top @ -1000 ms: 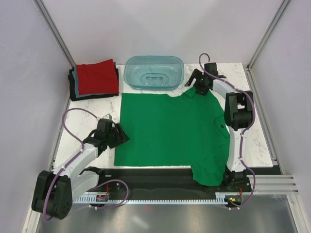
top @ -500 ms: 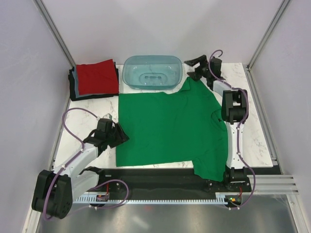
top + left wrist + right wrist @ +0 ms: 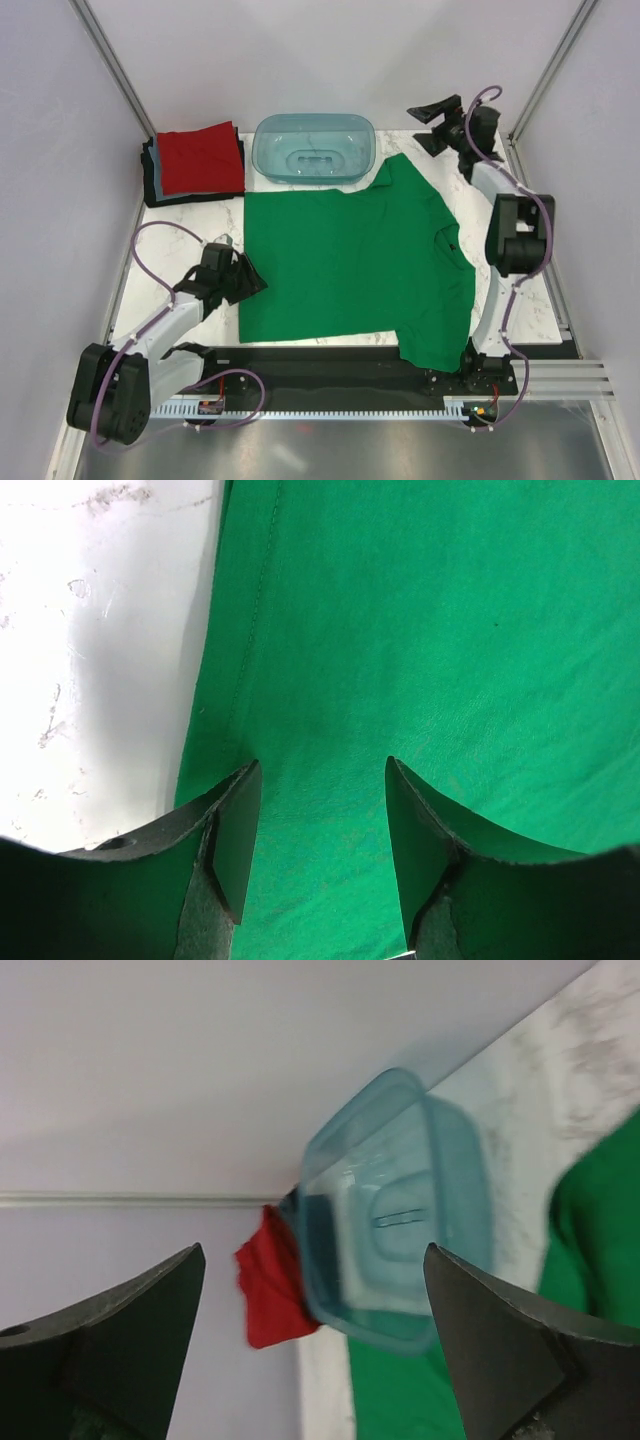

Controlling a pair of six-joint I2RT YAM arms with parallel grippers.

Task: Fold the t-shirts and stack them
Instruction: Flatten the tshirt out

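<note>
A bright green t-shirt (image 3: 350, 255) lies spread flat on the marble table (image 3: 451, 299), with one sleeve hanging over the front edge. My left gripper (image 3: 247, 281) is open at the shirt's left edge. In the left wrist view (image 3: 322, 830) its jaws stand apart just above the green cloth (image 3: 420, 630). My right gripper (image 3: 437, 118) is open, empty and raised at the back right, beyond the shirt's far corner. A folded stack with a red shirt (image 3: 200, 160) on top sits at the back left. The red shirt also shows in the right wrist view (image 3: 268, 1295).
A translucent teal tub (image 3: 315, 148) stands at the back centre, between the stack and my right gripper, and shows in the right wrist view (image 3: 400, 1220). Walls close in on the left, back and right. A black rail (image 3: 300, 357) runs along the front edge.
My right gripper has left the shirt's far right shoulder and moved up and back to the right. The shirt's far corner was drawn toward the back. The left arm has not moved.
</note>
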